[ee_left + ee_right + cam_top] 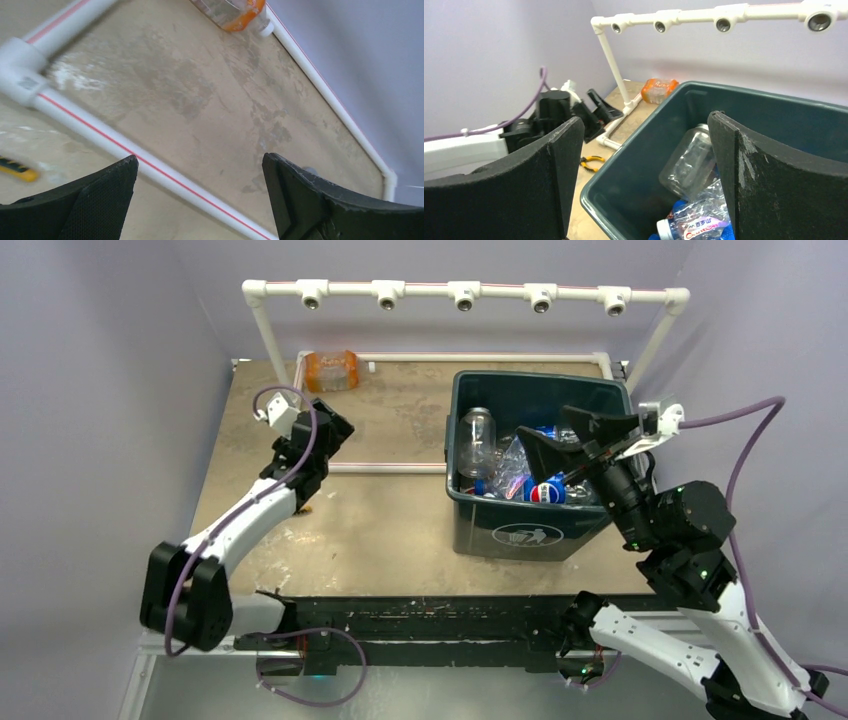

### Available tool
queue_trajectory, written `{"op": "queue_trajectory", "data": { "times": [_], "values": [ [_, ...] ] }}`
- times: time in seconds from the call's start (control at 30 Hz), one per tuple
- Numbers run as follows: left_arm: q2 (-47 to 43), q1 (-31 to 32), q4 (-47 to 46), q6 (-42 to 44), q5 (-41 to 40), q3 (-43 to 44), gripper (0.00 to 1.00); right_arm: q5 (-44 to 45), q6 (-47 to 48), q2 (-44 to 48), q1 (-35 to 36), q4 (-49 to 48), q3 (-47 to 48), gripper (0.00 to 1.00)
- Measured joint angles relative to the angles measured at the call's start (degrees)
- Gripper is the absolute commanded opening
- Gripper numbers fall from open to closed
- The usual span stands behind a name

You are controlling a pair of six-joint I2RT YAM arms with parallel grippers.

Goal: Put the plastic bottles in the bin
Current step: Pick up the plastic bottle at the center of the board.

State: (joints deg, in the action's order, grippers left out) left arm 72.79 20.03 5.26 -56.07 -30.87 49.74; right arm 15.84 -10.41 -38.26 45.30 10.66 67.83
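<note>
The dark green bin [452, 430] stands at the right of the table and holds several plastic bottles, among them a clear one [478, 438] and a blue-labelled one [545, 492]. My right gripper [570, 445] hangs open over the bin with nothing between its fingers. In the right wrist view the right gripper [644, 122] frames the bin's rim [594, 197], the clear bottle [689, 160] and a crumpled blue-labelled bottle [694, 222]. An orange bottle [332, 370] lies at the back left. My left gripper [335, 420] [200, 160] is open and empty, short of that orange bottle [232, 12].
A white pipe frame [380, 468] lies on the table, and its pipe [125, 145] passes under the left gripper. A tall pipe rail [465, 290] spans the back. A yellow-handled tool [591, 162] [17, 170] lies beside the left arm. Purple walls close in on both sides.
</note>
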Motion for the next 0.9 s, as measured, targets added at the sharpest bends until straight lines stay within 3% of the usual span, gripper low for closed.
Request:
{"op": "queue_trajectory", "data": {
  "times": [0.2,0.4,0.6,0.9],
  "values": [
    [12.59,-0.98,-15.19,-5.64,5.49,0.02,0.96,-3.58,-0.11,3.61,0.02,-4.85,-7.17,0.95],
    [26.75,-2.36,-33.94,-12.09,3.98,0.63,0.95,-3.96,-0.52,8.7,0.0,-9.77,-12.13,0.95],
    [42.86,-4.44,-42.18,-18.4,1.16,6.14,0.95,-3.1,-0.48,11.41,0.0,-11.76,-13.05,0.95],
    [55.21,-5.25,-53.66,-22.29,-2.67,16.9,0.99,-1.73,-0.5,14.69,0.0,-12.33,-14.49,0.96]
  ]
}}
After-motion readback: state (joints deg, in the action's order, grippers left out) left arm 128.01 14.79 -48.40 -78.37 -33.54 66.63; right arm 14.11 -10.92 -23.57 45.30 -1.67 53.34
